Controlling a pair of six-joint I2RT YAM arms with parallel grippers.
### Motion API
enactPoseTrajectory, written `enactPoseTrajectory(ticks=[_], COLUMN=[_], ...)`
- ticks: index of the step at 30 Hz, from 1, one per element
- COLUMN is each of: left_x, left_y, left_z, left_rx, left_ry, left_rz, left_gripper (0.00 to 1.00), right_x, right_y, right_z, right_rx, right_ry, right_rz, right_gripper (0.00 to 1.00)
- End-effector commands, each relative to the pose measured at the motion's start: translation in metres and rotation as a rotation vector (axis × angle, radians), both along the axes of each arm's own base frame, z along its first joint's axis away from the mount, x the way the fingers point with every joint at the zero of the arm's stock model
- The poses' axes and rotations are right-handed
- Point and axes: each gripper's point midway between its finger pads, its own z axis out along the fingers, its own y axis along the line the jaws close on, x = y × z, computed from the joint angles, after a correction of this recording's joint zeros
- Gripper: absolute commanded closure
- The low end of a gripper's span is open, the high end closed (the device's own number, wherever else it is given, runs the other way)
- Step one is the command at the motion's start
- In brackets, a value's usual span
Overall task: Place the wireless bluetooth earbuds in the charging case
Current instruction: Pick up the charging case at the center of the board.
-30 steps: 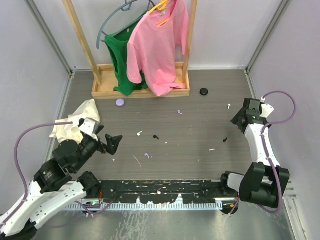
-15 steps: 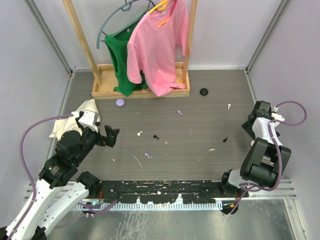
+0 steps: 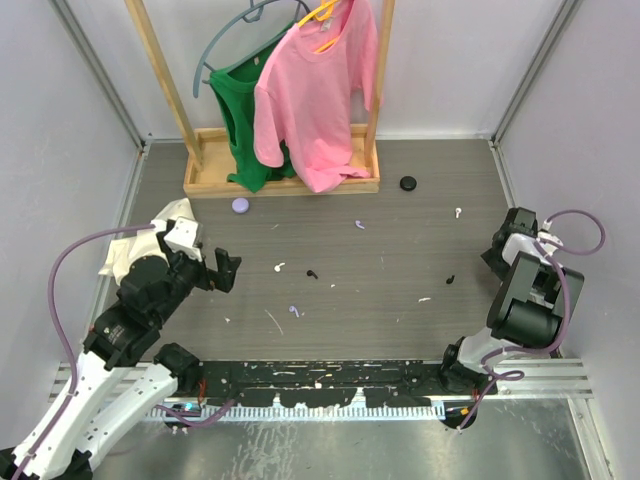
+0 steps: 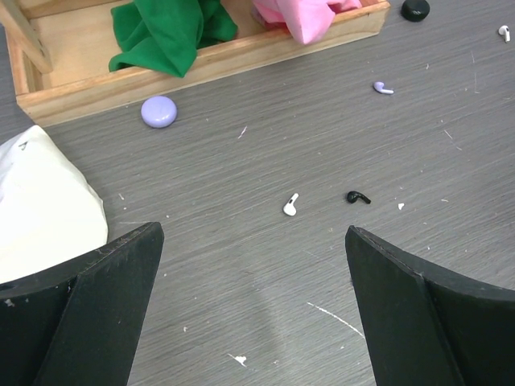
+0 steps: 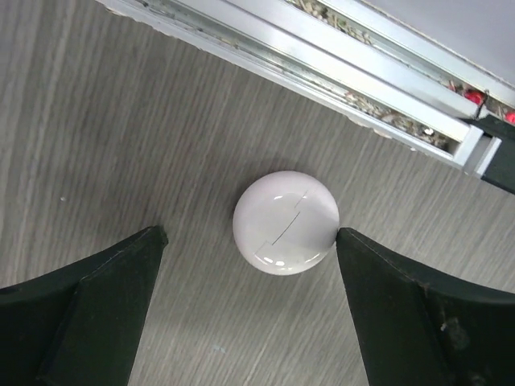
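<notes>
A round white charging case (image 5: pixel 286 222) lies on the grey table between the fingers of my right gripper (image 5: pixel 249 241). The jaws are open, and the right fingertip (image 5: pixel 348 241) touches the case's edge. From above, that gripper (image 3: pixel 497 252) points down at the table's right edge and hides the case. My left gripper (image 3: pixel 222 272) hovers open and empty at the left. Ahead of it lie a white earbud (image 4: pixel 290 204) and a black earbud (image 4: pixel 358 197), with a lilac earbud (image 4: pixel 383 88) farther off. More earbuds (image 3: pixel 450 279) are scattered over the table.
A lilac round case (image 3: pixel 240 205) and a black round case (image 3: pixel 407 183) lie near the wooden rack base (image 3: pixel 215 185), where green and pink shirts hang. A white cloth (image 3: pixel 135 255) lies beside my left arm. A metal rail (image 5: pixel 322 56) runs close behind the white case.
My right arm has folded back toward the right edge, bringing its gripper down over the white case. The left gripper has shifted slightly.
</notes>
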Motion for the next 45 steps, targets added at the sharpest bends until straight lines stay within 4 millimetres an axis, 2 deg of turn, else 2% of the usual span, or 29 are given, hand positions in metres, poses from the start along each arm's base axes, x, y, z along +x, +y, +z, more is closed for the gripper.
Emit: enactPoseTrajectory(ticks=[1, 7, 12, 20, 26, 32, 41, 45], left_x=[0.009, 0.010, 0.009, 0.008, 0.009, 0.011, 0.012, 0.013], left_y=[-0.002, -0.004, -0.005, -0.003, -0.004, -0.005, -0.005, -0.007], left_z=[0.016, 0.020, 0.022, 0.024, 0.021, 0.020, 0.017, 0.017], left_rx=[-0.013, -0.019, -0.024, -0.032, -0.027, -0.021, -0.016, -0.016], left_ry=[-0.066, -0.074, -0.079, -0.088, -0.080, -0.073, -0.064, -0.061], left_rz=[0.003, -0.004, -0.008, -0.003, -0.003, -0.001, -0.001, -0.006], left_gripper=[0.02, 0.02, 0.02, 0.02, 0.02, 0.02, 0.02, 0.02], right_x=[0.013, 0.021, 0.032, 0.047, 0.032, 0.028, 0.040, 0.043], right_y=[-0.004, 0.009, 0.034, 0.062, 0.034, 0.021, 0.019, 0.016], right_z=[-0.004, -0.009, -0.009, 0.009, 0.023, 0.021, 0.001, -0.001], right_rx=[0.000, 0.061, 0.157, 0.204, 0.061, 0.013, 0.052, 0.055], right_ry=[-0.041, -0.079, -0.148, -0.214, -0.149, -0.109, -0.104, -0.107], right_rz=[0.031, 0.110, 0.205, 0.350, 0.254, 0.202, 0.205, 0.203], right_gripper=[0.07, 0.15, 0.23, 0.23, 0.18, 0.18, 0.22, 0.25])
